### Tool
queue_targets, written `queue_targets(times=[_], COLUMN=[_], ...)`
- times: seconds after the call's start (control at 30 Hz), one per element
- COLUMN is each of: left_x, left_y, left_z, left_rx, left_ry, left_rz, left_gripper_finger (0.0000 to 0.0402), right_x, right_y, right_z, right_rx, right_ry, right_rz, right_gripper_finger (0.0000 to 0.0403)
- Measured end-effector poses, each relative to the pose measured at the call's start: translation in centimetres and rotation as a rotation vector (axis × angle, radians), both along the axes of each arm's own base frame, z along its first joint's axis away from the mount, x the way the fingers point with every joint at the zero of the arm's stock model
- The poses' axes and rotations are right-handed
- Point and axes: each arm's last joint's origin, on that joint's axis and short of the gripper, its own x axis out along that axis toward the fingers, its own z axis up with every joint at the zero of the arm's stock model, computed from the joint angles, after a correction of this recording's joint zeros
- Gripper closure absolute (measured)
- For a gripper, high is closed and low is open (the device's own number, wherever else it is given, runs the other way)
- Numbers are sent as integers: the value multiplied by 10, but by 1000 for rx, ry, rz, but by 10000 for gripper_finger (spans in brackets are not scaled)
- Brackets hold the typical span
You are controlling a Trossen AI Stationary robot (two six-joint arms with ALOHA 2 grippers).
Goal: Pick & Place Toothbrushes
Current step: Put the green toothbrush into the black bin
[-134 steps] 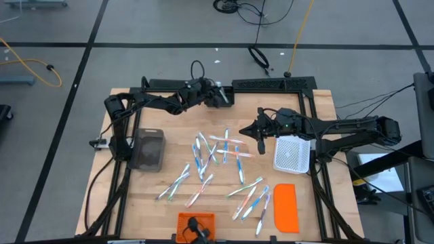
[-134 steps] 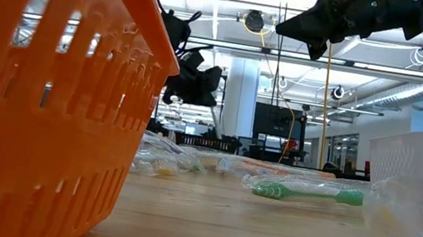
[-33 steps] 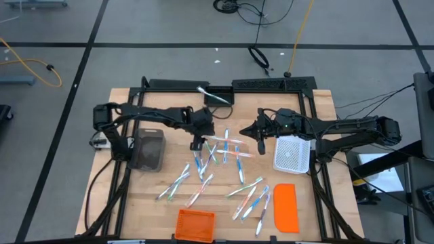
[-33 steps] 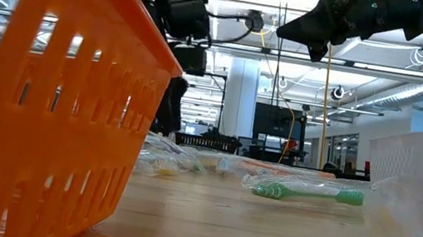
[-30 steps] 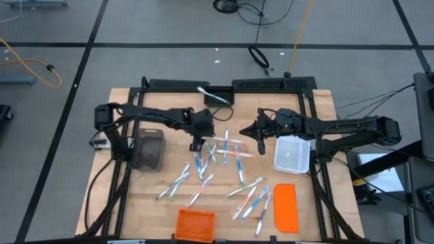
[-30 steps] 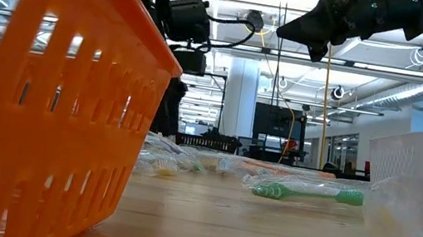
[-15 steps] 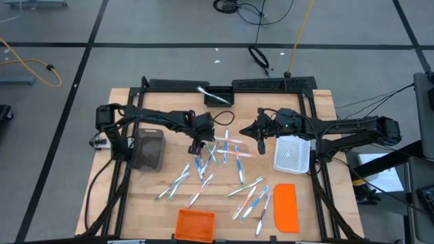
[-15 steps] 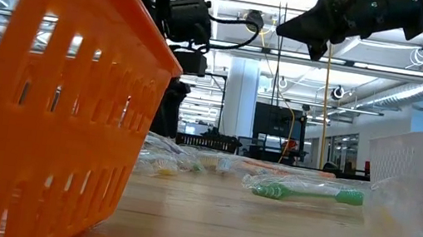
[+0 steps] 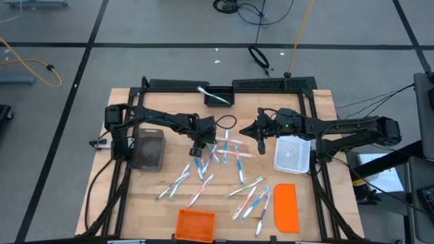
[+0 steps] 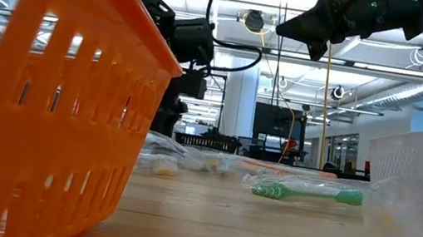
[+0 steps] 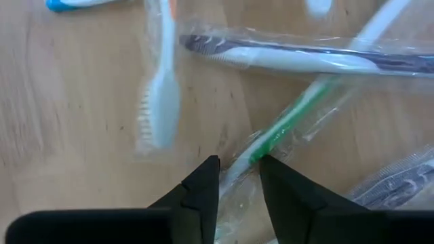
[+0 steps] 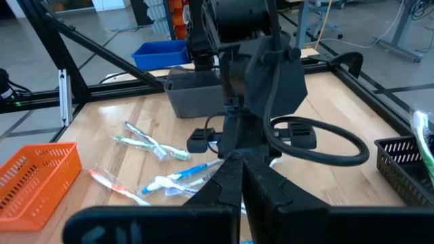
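Left gripper: the left gripper point(image 11: 237, 177) is down over the pile in the middle of the high view, its two fingers narrowed around a green-handled toothbrush point(image 11: 288, 125) in a clear wrapper, close to pinching it; whether the pads already touch cannot be told.
Right gripper: the right gripper point(image 9: 261, 144) hangs right of centre in the high view, above the table, fingers pressed together and empty.
Toothbrushes: the toothbrushes point(image 9: 224, 166) lie scattered from the centre to the lower right of the high view, several crossing; one lies in the black tray point(image 9: 219, 96) at the top centre.
Handling: likely very light and fairly stiff, but the wrappers look slick and crinkly, so a grip on the film alone could slide.
Hold: probably best mid-handle, across the stick, where it lies clear of its neighbours.
Crowding: a white brush point(image 11: 157, 102) and a dark-handled one point(image 11: 305, 59) lie just beside the target and could be dragged along.
Open room: bare wood shows at the lower left of the table point(image 9: 146, 203).
Edges: the grey bin point(image 9: 148, 149) at the left, the white basket point(image 9: 292, 154) at the right and the orange basket point(image 9: 196, 224) at the bottom edge ring the work area.
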Motion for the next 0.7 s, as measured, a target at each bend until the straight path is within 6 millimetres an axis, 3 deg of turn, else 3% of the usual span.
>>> queue_targets(times=[0.13, 0.3, 0.7], left_x=[0, -2, -14], left_y=[0, 0, -8], left_z=[-2, 8, 39], left_rx=[4, 15, 144], left_ry=[6, -22, -17], left_rz=[-14, -15, 16], left_gripper_finger=[317, 390, 401], right_x=[0, 0, 0], right_y=[0, 0, 0], right_z=[0, 0, 0], right_rx=[0, 0, 0], right_ry=[-1, -1, -1], right_rz=[0, 0, 0], right_gripper_finger=[403, 403, 403])
